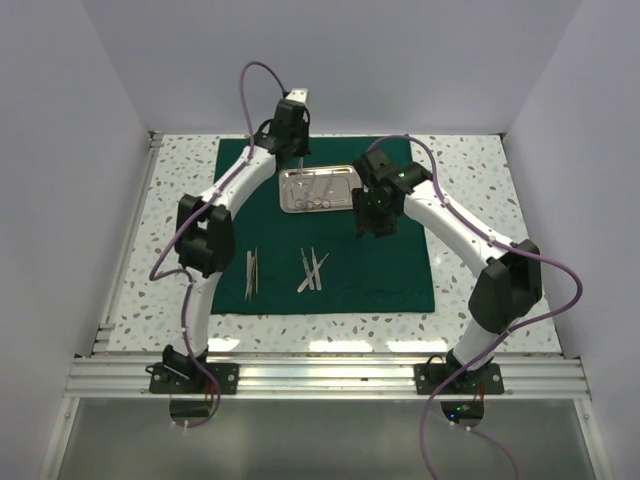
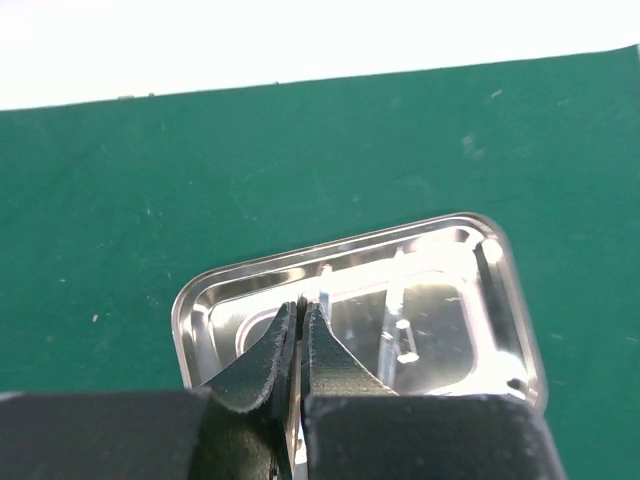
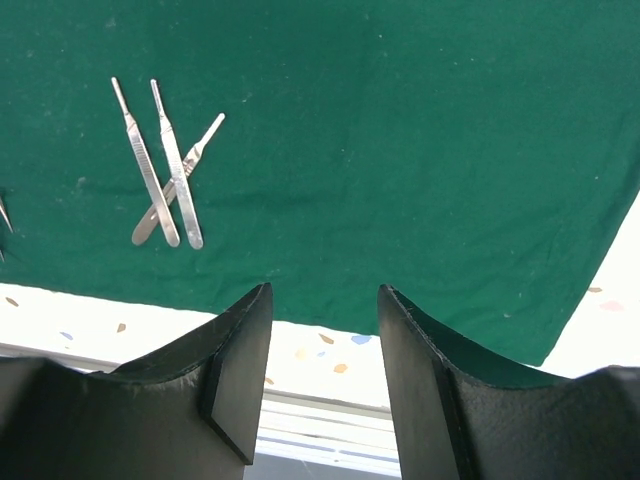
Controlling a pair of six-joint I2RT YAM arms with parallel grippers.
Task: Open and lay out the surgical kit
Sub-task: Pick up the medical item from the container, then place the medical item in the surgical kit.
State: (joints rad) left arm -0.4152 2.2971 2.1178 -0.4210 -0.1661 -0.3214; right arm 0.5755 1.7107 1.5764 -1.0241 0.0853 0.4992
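Note:
The surgical kit's dark green cloth lies spread flat on the table. The shiny steel tray sits at its far middle with ringed instruments still in it. My left gripper hangs over the tray's left end. It is shut on a slim silver instrument that runs down between the pads. A pair of tweezers and three slim handles lie on the cloth nearer me. My right gripper hovers right of the tray, open and empty, over the cloth's middle.
Speckled tabletop borders the cloth on all sides. An aluminium rail runs along the near edge. White walls close in the left, right and back. The three handles lie crossed to the left in the right wrist view.

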